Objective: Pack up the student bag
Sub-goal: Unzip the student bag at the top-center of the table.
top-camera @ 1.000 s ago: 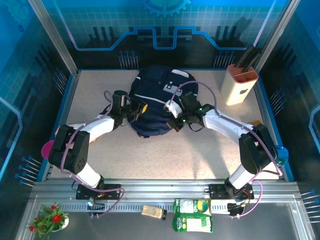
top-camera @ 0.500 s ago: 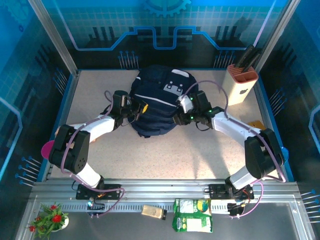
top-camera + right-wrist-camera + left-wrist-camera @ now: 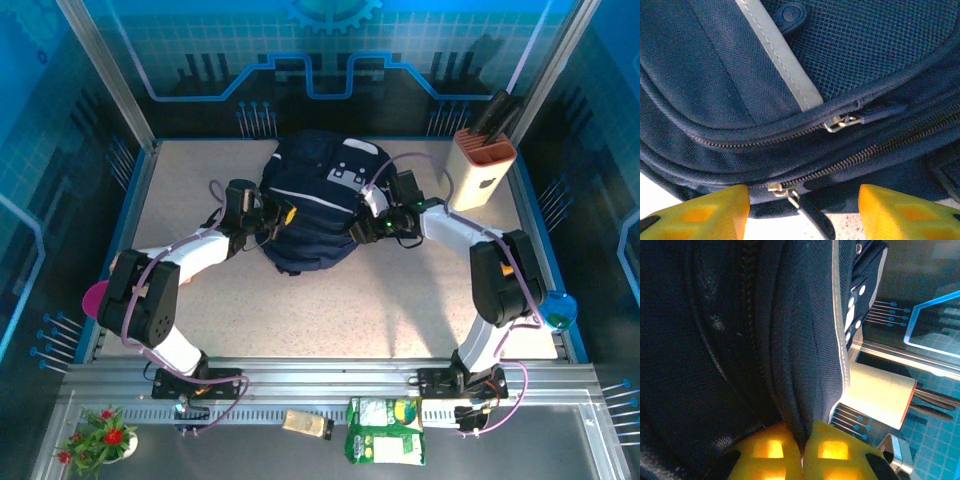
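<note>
The student bag [image 3: 310, 205] is seen lying at the middle of the far half of the table [image 3: 330, 310], its grey-white patch [image 3: 347, 176] turned up toward the back wall, with an arm at either side. On the bag's left, a fold of navy fabric is pinched between the yellow fingers [image 3: 765, 452] of the left gripper [image 3: 278, 218], which are pressed together on the cloth, as shown in the left wrist view. At the bag's right, the right gripper [image 3: 368, 222] is held with its jaws parted. In the right wrist view its two fingers are set well apart with nothing clasped. A metal zip pull [image 3: 782, 191] with a dark tab is seen between them, on the lower of two zip lines. A second zip pull [image 3: 840, 122] is seen on the upper line, just below a pale stripe [image 3: 782, 60]. A cream knife block [image 3: 482, 170] with dark handles is stood at the table's far right corner, apart from the bag. Green packets [image 3: 385, 432] and a potted plant [image 3: 100, 435] with red flowers are placed on the ledge in front of the arm bases.
</note>
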You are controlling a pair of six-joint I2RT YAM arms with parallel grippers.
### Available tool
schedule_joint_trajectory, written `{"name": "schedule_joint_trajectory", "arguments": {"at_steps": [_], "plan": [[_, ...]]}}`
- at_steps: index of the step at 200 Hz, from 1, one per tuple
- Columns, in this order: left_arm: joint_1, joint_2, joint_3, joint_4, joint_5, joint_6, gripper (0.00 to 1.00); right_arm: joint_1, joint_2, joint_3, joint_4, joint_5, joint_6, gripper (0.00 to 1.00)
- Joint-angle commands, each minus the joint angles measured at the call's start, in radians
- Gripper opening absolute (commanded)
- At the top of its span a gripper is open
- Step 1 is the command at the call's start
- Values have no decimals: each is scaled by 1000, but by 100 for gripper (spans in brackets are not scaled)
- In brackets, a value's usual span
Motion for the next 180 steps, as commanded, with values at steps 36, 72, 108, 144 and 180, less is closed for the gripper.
{"name": "schedule_joint_trajectory", "arguments": {"at_steps": [36,72,108,144,180], "plan": [[-5,-7,55,58,15,13,0,-16,62,82,-152,-121,-137,55],[-5,-7,53,57,15,16,0,-18,53,70,-171,-76,-160,50],[-5,0,60,57,19,15,0,-16,65,83,-168,-53,-159,38],[-5,-3,61,57,21,12,0,-12,71,91,-152,-5,-148,20],[-5,2,65,61,24,9,0,3,58,86,-162,4,-160,6]]}}
